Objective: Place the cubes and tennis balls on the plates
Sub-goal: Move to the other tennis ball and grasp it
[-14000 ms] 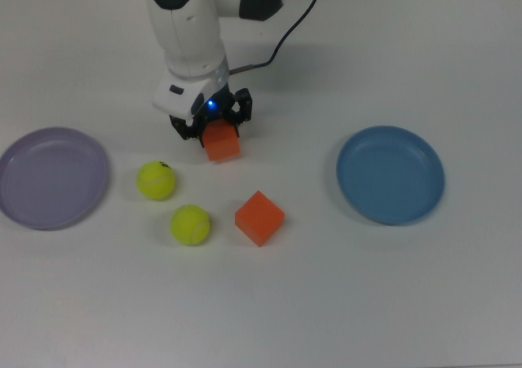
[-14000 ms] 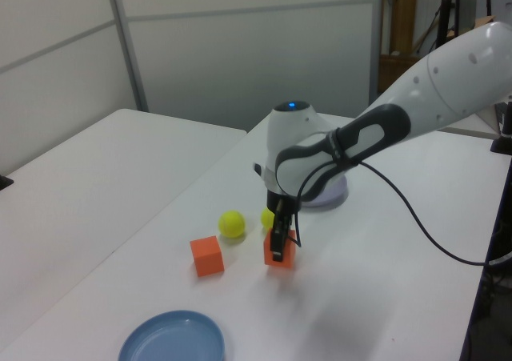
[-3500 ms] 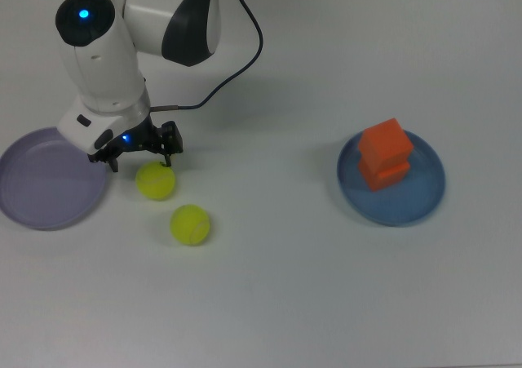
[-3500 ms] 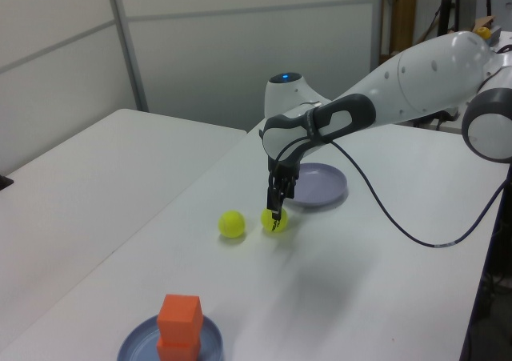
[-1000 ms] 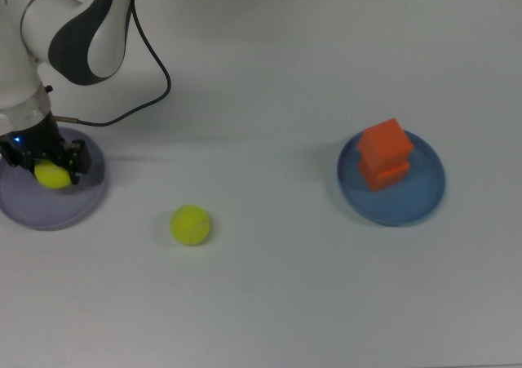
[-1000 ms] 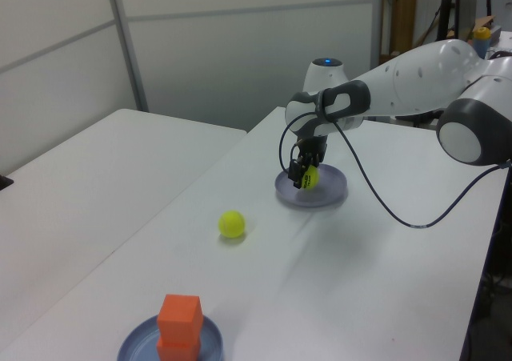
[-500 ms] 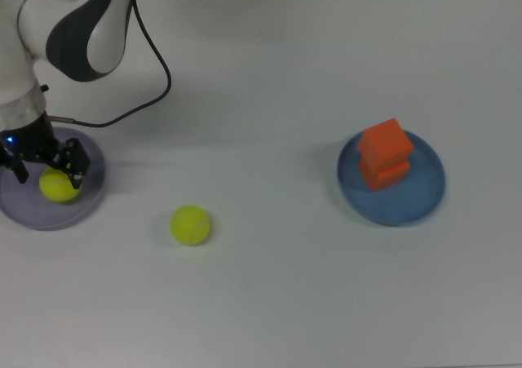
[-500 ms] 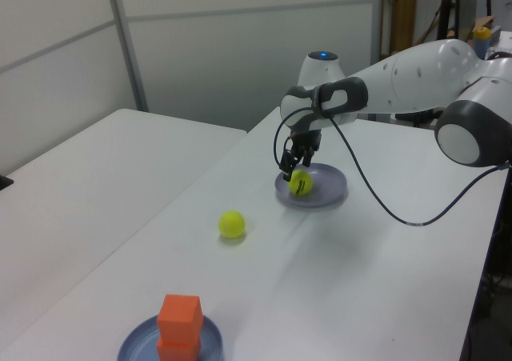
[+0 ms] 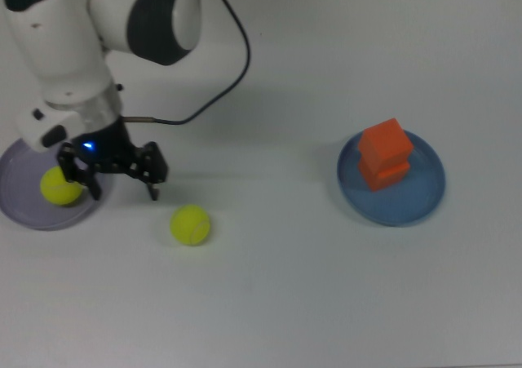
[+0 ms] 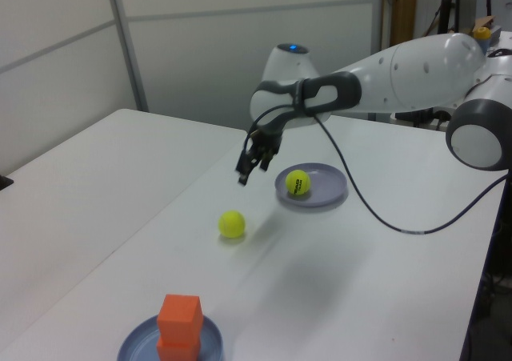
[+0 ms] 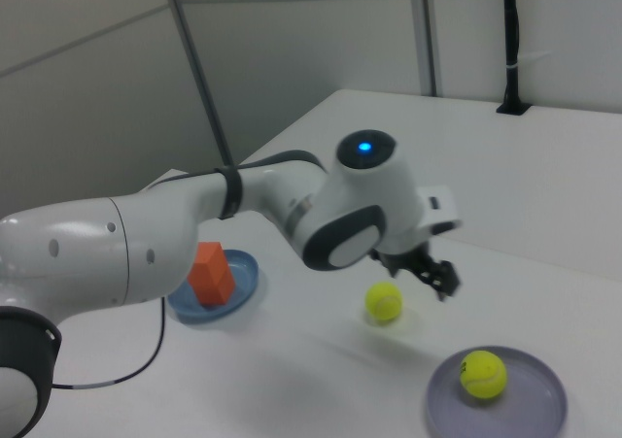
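1. Fingers (image 9: 152, 190) of the Franka arm's gripper (image 9: 122, 192) stand spread apart with nothing between them, hanging above the white tabletop (image 9: 269, 294) between the lavender plate (image 9: 20, 213) and the loose tennis ball (image 9: 190, 224); the left view shows the gripper (image 10: 250, 162) raised clear of the surface.

2. One tennis ball (image 9: 59, 187) lies inside the lavender plate, toward the top view's right side of the dish; in the top view one dark finger overlaps its edge, and the arm's white body hides the plate's upper rim.

3. Seen in the left view, that ball (image 10: 298, 182) shows a small dark mark and sits free of the gripper on the plate (image 10: 328, 189).

4. The second tennis ball (image 10: 232, 224) rests on the bare tabletop, near the gripper but apart from it, and well away from both plates.

5. Two orange cubes (image 9: 385, 154) are stacked on the blue plate (image 9: 416, 201) at the top view's right; the upper cube sits askew on the lower, which it largely covers.

6. In the left view the stack (image 10: 180, 325) and the blue plate (image 10: 132, 346) are cut off by the bottom edge of the picture.

7. In the right view the arm's bulky wrist hides most of the gripper (image 11: 439, 279), so only dark tips show beside the loose ball (image 11: 384, 303); the plated ball (image 11: 483, 374) is in full view.

8. A black cable (image 9: 220, 74) trails from the arm across the tabletop.
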